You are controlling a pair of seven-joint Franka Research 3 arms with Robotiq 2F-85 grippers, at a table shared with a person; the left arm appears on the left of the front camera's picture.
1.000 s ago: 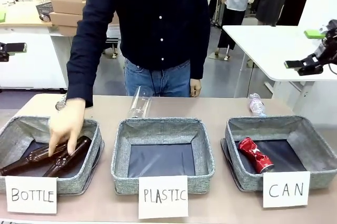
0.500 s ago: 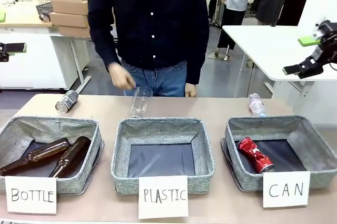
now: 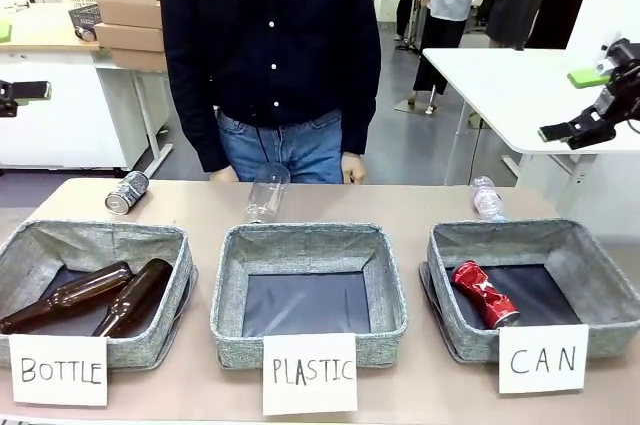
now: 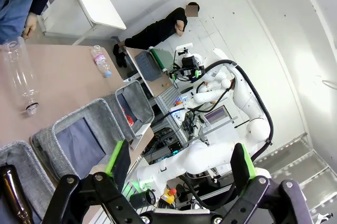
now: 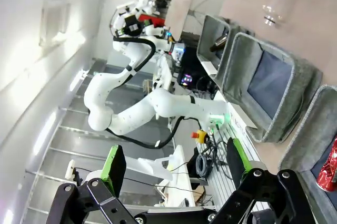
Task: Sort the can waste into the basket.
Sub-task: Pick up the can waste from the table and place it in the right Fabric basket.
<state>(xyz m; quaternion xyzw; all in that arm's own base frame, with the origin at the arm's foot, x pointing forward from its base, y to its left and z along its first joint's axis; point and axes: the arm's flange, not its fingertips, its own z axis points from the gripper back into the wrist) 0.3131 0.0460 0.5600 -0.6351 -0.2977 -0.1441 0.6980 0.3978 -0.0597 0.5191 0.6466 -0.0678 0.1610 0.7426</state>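
Grey woven fabric forms the basket [image 3: 600, 280] carded "CAN" at the table's right end; the crushed red can [image 3: 485, 293] lies on its dark floor near the left wall. The dark can [image 3: 126, 192] lies on its side on the bare tabletop [image 3: 420, 207], just beyond the far edge of the "BOTTLE" bin [image 3: 20, 260]. The left gripper [image 4: 179, 155] and right gripper [image 3: 572, 105] are raised off the table, jaws spread wide, grasping nothing.

Crushed bright red metal can [image 3: 486, 294], glossy and creased; grey rectangular woven-cloth basket [image 3: 520, 243], rough and matt; dark metal can [image 3: 126, 192], shiny silver ends; beige counter [image 3: 400, 203], smooth and matt; white paper card [image 3: 543, 359].
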